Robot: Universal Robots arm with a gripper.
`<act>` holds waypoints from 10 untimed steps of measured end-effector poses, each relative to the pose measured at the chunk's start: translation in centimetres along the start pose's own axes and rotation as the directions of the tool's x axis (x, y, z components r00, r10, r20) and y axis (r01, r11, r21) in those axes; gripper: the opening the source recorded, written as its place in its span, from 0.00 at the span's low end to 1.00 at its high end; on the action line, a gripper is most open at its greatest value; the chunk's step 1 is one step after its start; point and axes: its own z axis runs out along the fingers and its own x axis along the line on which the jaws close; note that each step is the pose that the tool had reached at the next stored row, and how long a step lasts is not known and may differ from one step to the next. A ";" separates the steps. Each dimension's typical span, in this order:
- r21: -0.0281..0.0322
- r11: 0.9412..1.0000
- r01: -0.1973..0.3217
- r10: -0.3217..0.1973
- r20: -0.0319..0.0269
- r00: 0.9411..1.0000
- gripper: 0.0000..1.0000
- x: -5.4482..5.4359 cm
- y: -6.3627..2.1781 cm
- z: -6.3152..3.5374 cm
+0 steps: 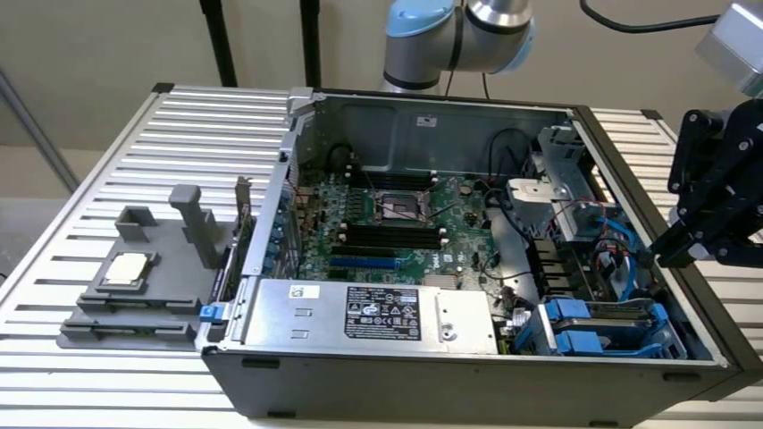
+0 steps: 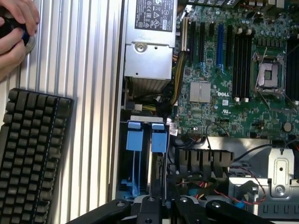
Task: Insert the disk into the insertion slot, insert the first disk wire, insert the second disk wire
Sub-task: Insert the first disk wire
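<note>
My pincer [image 1: 671, 255] hangs at the exterior view's right side of the open computer case [image 1: 477, 380], low over the case's right wall. It is nearly closed; whether it is clamped on anything, I cannot tell. My arm [image 1: 465, 36] rises behind the case's far wall.

Just below and nearest to me is the insertion slot [image 1: 533, 332], the grey metal bay in the near right corner of the case. Two blue carrier brackets stand edge-on in it, side by side. The disk [image 2: 158, 141] is seated in this slot, showing little more than its blue bracket, and it is the one closer to the motherboard [image 1: 394, 223]. A thin blue wire [image 1: 614, 241] curves along the case's right side, just beside my pincer. A bundle of red and black wires [image 2: 247, 183] lies near a grey metal bracket [image 2: 279, 175] farther along that side.

The motherboard fills the middle of the case floor, its black memory slots and bare processor socket [image 1: 399, 204] facing up. The silver power supply box [image 1: 370, 313] with a black label lies along the near wall, left of the slot.

Outside the case, on the slatted metal counter [image 1: 107, 179], a grey moulded fixture [image 1: 143, 295] at the exterior view's left carries a small square chip [image 1: 125, 270]. A black keyboard [image 2: 32, 154] lies on the counter beside the case wall. Past it, a person's hand [image 2: 14, 35] rests on a dark, round object.
</note>
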 end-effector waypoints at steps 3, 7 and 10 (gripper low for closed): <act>0.000 1.000 0.001 -0.001 0.000 1.000 0.19 0.0 -1.29 0.53; 0.000 1.000 0.004 -0.004 0.000 1.000 0.19 -0.1 -2.48 1.23; -0.001 1.000 0.009 -0.009 0.000 1.000 0.19 -0.6 -2.64 1.82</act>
